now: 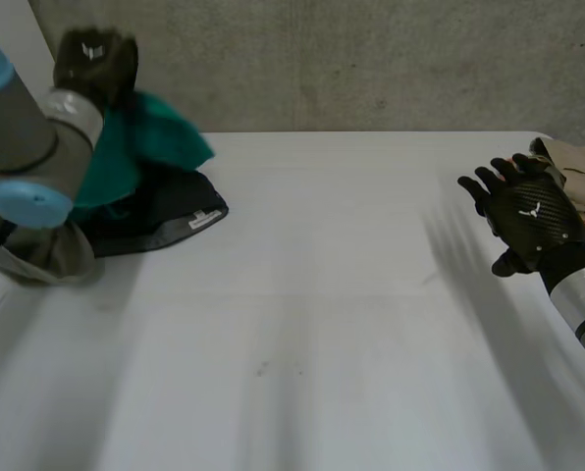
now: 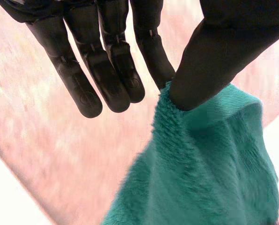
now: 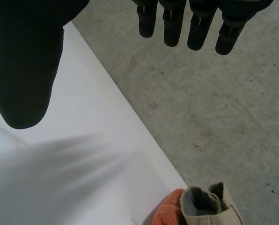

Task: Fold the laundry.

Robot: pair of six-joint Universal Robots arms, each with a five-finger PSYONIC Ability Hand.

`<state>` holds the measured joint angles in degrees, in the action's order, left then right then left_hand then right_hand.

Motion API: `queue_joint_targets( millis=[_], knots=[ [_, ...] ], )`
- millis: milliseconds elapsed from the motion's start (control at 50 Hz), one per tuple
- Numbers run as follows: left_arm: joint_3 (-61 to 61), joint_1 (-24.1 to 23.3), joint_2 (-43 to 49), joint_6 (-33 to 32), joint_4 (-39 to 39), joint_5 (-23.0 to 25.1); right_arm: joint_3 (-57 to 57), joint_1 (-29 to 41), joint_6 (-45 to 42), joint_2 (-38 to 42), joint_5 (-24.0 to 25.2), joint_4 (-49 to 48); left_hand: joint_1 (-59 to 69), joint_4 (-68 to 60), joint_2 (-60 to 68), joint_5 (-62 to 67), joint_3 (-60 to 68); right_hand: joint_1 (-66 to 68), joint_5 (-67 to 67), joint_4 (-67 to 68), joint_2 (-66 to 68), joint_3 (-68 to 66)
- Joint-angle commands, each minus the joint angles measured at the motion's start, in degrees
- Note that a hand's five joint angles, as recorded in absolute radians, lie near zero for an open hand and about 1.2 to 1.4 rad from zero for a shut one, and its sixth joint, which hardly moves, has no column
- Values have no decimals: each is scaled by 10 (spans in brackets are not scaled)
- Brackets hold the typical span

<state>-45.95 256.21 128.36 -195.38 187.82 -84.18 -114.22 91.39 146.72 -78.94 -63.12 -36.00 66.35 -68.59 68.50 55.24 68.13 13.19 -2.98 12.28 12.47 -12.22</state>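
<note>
Left robot hand [image 1: 94, 61], raised over the desk's [image 1: 322, 294] far corner, pinches a teal towel [image 1: 160, 135] between thumb and finger above a black garment [image 1: 165, 208]; right robot hand [image 1: 530, 214] hovers, fingers spread.

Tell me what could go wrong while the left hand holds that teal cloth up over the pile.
The left hand pinches only an edge of the teal fleece cloth between thumb and one finger, so it may slip free.
The cloth hangs over the black garment and might drag it along.
The open right hand hovers near the beige garment at the table edge and could nudge it off.
</note>
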Motion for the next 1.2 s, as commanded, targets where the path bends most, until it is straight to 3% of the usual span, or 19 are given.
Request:
queue_joint_targets(
  millis=[20, 80, 180, 300, 440, 460, 480, 520, 580, 660, 760, 960, 1040, 1200],
  knots=[
    [-20, -19, -92, 130, -5, 3, -5, -2, 1, -6, -1, 1, 136, -114, 115, 148, 119, -32, 30, -23, -25, 22],
    [-33, -44, -95, 138, -12, 7, -5, -14, 1, -10, -1, 1, 136, -114, 115, 148, 119, -32, 30, -23, -25, 22],
    [-52, -186, -146, 200, -11, 39, -2, -25, 5, -16, -2, 1, 136, -114, 115, 148, 119, -32, 30, -23, -25, 22],
    [-77, -212, -149, 263, 29, 39, -6, -25, 5, -21, -3, 1, 136, -114, 115, 148, 119, -32, 30, -23, -25, 22],
    [-77, -302, -28, 274, 51, 41, -9, -26, 5, -21, -3, 1, 136, -114, 115, 148, 119, -32, 30, -23, -25, 22],
    [-77, -306, -18, 274, 50, 42, -9, -25, 5, -21, -3, 1, 53, -31, 32, 65, 36, -32, 30, -23, -25, 22],
    [-77, -309, -5, 272, 47, 41, -9, -25, 5, -21, -3, 1, -241, 263, -262, -229, -258, -32, 30, -23, -25, 22],
    [-82, -311, -1, 264, 45, 39, -9, -25, 6, -20, -4, 1, -413, 435, -434, -402, -431, -32, 30, -23, -25, 22],
    [-92, -312, -7, 264, 38, 38, -10, -25, 5, -19, -5, 10, -524, 547, -546, -513, -542, -32, 30, -23, -25, 22],
    [-135, -286, -49, 249, 18, 36, -7, -24, 3, -19, -5, 46, -521, 543, -542, -510, -539, -32, 30, -23, -25, 22],
    [-200, -194, -118, 172, 10, 40, -2, -19, 4, -19, -3, 74, -523, 545, -544, -512, -540, -32, 30, -23, -25, 22],
    [-294, -85, -80, -73, -11, 75, -7, -3, -4, -12, -5, 77, -511, 533, -532, -500, -529, -32, 30, -23, -25, 22],
    [-310, -70, -38, -141, -49, 113, -8, -4, -4, -11, -6, 77, -511, 533, -532, -500, -529, -32, 30, -23, -25, 22],
    [-312, -77, 0, -161, -83, 137, -8, -5, -5, -11, -6, 76, -493, 515, -514, -481, -510, -32, 30, -23, -25, 22]
  ],
)
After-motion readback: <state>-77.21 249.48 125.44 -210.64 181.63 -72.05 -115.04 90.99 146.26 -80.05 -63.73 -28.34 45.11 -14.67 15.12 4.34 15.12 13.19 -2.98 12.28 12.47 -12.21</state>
